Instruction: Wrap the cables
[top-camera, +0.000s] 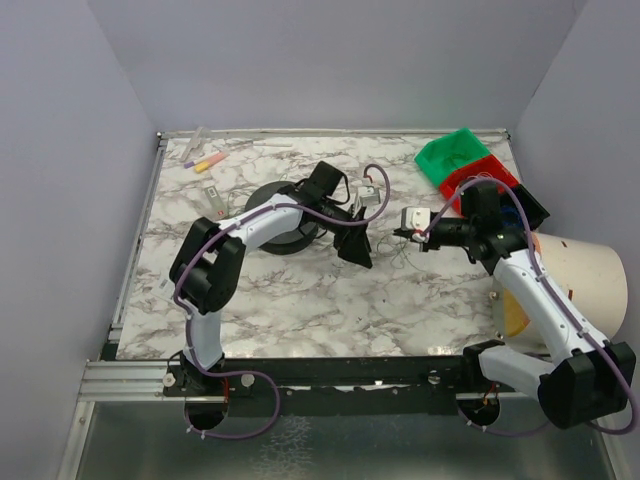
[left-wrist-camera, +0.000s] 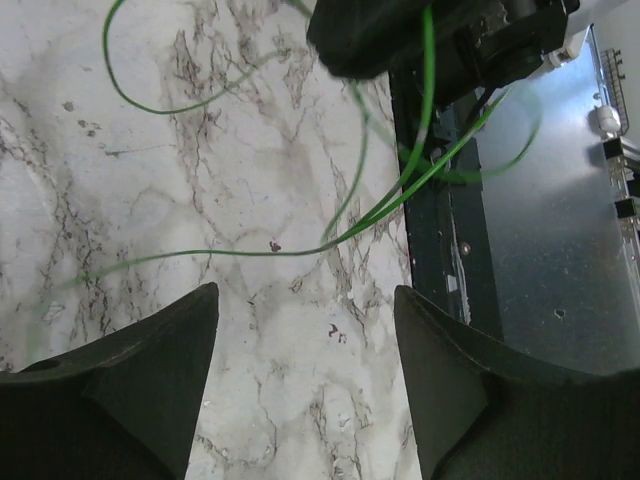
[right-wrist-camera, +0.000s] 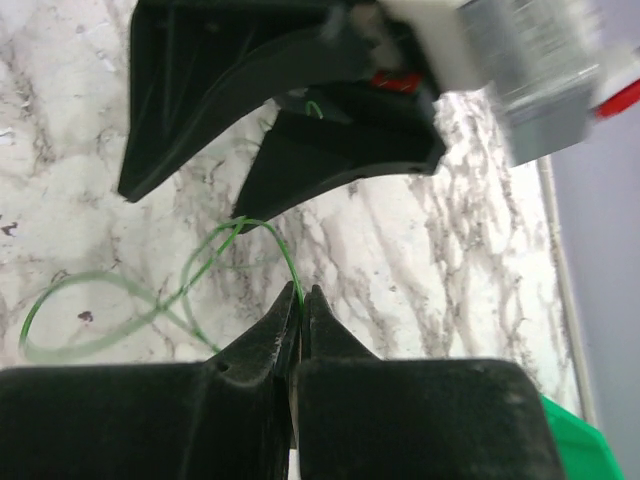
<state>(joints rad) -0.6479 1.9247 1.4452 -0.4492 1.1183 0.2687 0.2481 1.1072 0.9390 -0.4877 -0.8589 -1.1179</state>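
One cable (right-wrist-camera: 245, 221) pinched in right claw (right-wrist-camera: 300, 300), table (top-camera: 300, 310) edges well away.

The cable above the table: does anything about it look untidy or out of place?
Yes. The thin green cable hangs in loose crossing loops above the marble table, not in a neat coil. The right gripper is shut on one strand; the left gripper is open and holds nothing.

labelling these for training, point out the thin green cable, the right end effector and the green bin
thin green cable (left-wrist-camera: 200, 253): left wrist view, on its long straight run
right end effector (right-wrist-camera: 300, 292): right wrist view, between its shut fingertips
green bin (top-camera: 440, 160): top view, on its left side
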